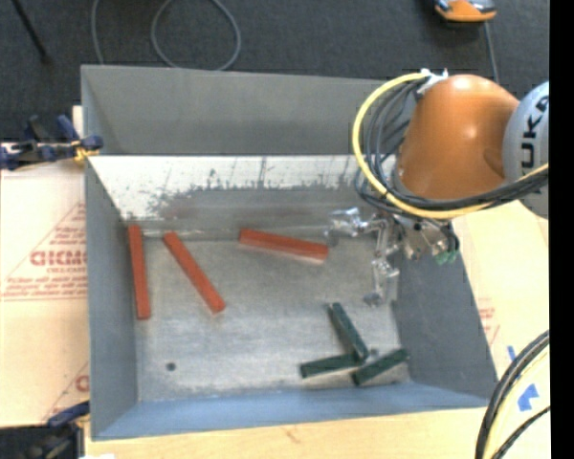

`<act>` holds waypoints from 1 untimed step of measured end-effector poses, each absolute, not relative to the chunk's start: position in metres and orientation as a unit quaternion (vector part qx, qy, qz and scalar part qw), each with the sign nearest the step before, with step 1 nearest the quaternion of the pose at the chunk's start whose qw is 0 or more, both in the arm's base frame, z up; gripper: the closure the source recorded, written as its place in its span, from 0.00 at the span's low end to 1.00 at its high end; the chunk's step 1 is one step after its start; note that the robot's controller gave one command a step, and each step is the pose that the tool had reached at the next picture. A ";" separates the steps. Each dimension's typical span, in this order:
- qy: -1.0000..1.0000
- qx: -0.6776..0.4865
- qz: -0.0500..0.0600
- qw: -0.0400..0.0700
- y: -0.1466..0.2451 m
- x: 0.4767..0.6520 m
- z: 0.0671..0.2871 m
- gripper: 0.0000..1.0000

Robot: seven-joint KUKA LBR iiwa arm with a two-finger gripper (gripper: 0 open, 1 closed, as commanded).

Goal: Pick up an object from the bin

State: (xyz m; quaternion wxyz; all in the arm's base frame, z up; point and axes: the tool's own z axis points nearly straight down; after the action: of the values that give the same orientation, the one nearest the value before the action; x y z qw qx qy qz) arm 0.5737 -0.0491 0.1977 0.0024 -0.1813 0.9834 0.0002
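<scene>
My gripper (381,277) hangs low over the right part of the bin floor, under the arm's orange cover. Just to its left lies an orange-red stick (282,245), almost level, with its right end nearest the gripper. Below the gripper, toward the front wall, a dark green stick (347,331) lies slanted. It touches two more green sticks (330,364) (381,366) that lie flat along the front.
Two more orange-red sticks lie on the left: one upright along the left wall (139,271), one slanted beside it (193,272). Bare floor spreads across the bin's middle and front left. The right wall slopes up close behind the gripper.
</scene>
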 end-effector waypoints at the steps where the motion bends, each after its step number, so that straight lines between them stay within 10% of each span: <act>1: 0.935 -0.355 0.001 -0.001 0.025 0.566 0.074 0.00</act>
State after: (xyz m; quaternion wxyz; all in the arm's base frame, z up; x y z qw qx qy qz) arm 0.5663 0.0245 0.0737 -0.0008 -0.3551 0.9348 0.0006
